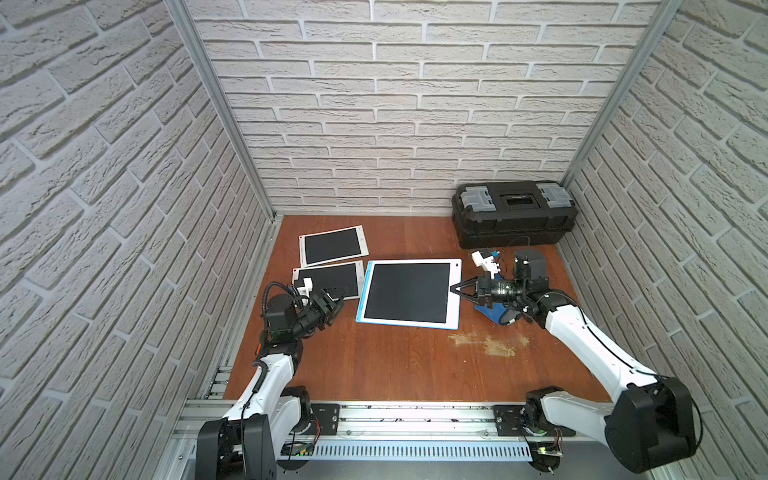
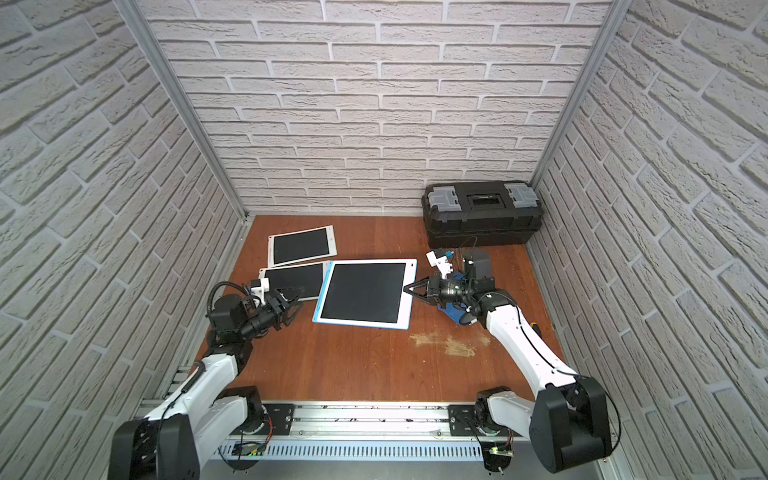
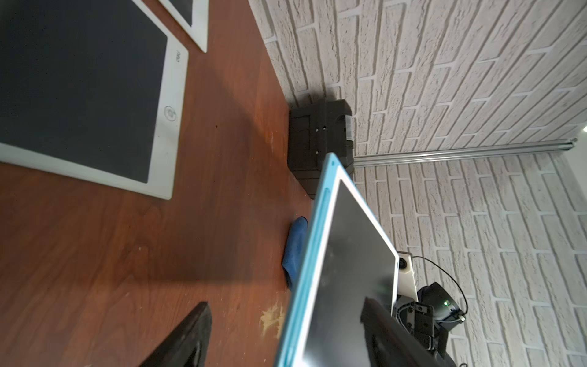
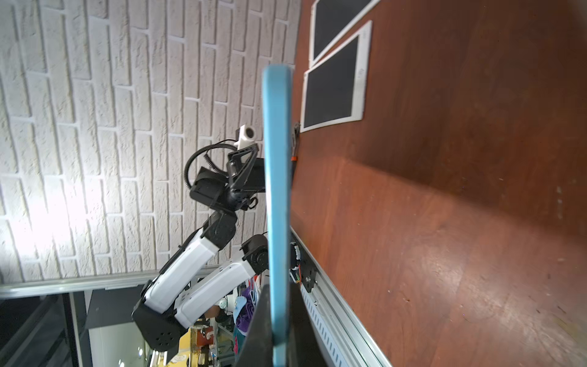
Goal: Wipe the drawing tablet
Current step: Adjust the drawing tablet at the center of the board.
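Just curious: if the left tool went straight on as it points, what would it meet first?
Probably the blue edge of the big tablet, which the right tool holds up; depth unclear.

From my console I'm seeing both arms wearing glossy white shells, the left arm (image 1: 270, 374) and the right arm (image 1: 582, 328), with bulky matte-black housings (image 1: 652, 424) bulging at the joints. Each is ending in a black tool with skeletal triangular fingers, the left tool (image 1: 340, 299) and the right tool (image 1: 453, 288), and each is carrying a small white wrist camera (image 1: 305, 286) on a bracket. A ribbed black cable (image 4: 187, 168) is looping off the left wrist. Black base plates (image 1: 328, 417) dotted with screws are anchoring the arms, and thin red wires (image 1: 318, 428) are spilling out beside them.
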Tool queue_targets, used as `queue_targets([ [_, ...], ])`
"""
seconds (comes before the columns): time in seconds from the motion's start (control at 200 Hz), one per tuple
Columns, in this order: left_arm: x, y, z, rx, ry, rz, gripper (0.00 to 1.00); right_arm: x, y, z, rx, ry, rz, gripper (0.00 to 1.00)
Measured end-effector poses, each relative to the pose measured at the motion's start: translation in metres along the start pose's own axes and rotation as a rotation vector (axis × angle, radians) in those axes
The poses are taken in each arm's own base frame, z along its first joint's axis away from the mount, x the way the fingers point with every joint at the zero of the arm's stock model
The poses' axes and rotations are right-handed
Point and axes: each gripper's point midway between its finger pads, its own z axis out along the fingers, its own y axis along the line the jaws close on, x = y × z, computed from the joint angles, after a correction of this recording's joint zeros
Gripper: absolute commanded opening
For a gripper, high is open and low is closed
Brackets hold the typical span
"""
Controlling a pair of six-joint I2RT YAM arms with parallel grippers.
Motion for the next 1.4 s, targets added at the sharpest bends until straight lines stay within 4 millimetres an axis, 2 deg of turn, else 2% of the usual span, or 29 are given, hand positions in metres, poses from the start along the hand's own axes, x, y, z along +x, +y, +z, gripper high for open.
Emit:
queue_targets([
  [0.125, -0.003, -0.016, -0.001, 0.062, -0.001, 0.013, 0.68, 0.006, 0.019, 0.001, -0.047, 0.022, -0.052, 0.03],
  [0.325, -0.002, -0.038, -0.004, 0.135, 0.004, 0.029, 0.66, 0.012, 0.015, 0.010, -0.050, 0.064, -0.031, 0.03],
  [0.455, 0.006, -0.049, -0.006, 0.165, 0.027, 0.056, 0.63, 0.016, 0.016, 0.013, -0.053, 0.078, -0.035, 0.03],
  [0.66, 0.028, -0.054, 0.000, 0.180, 0.112, 0.069, 0.61, 0.020, 0.019, 0.016, -0.056, 0.095, -0.047, 0.03],
  [0.8, 0.035, -0.056, -0.001, 0.186, 0.136, 0.080, 0.53, 0.020, 0.020, 0.016, -0.056, 0.099, -0.052, 0.03],
  [1.05, 0.038, -0.062, -0.005, 0.198, 0.134, 0.108, 0.34, 0.020, 0.021, 0.015, -0.046, 0.107, -0.070, 0.03],
  [1.15, 0.039, -0.062, -0.006, 0.198, 0.134, 0.107, 0.32, 0.021, 0.017, 0.016, -0.035, 0.112, -0.062, 0.03],
  [1.225, 0.039, -0.062, -0.007, 0.198, 0.135, 0.106, 0.19, 0.022, 0.014, 0.017, -0.026, 0.114, -0.058, 0.03],
  [1.28, 0.040, -0.064, -0.007, 0.201, 0.134, 0.110, 0.00, 0.022, 0.013, 0.016, -0.020, 0.114, -0.054, 0.03],
  [1.4, 0.040, -0.075, -0.011, 0.230, 0.131, 0.124, 0.00, 0.022, 0.003, 0.017, 0.016, 0.111, -0.026, 0.03],
])
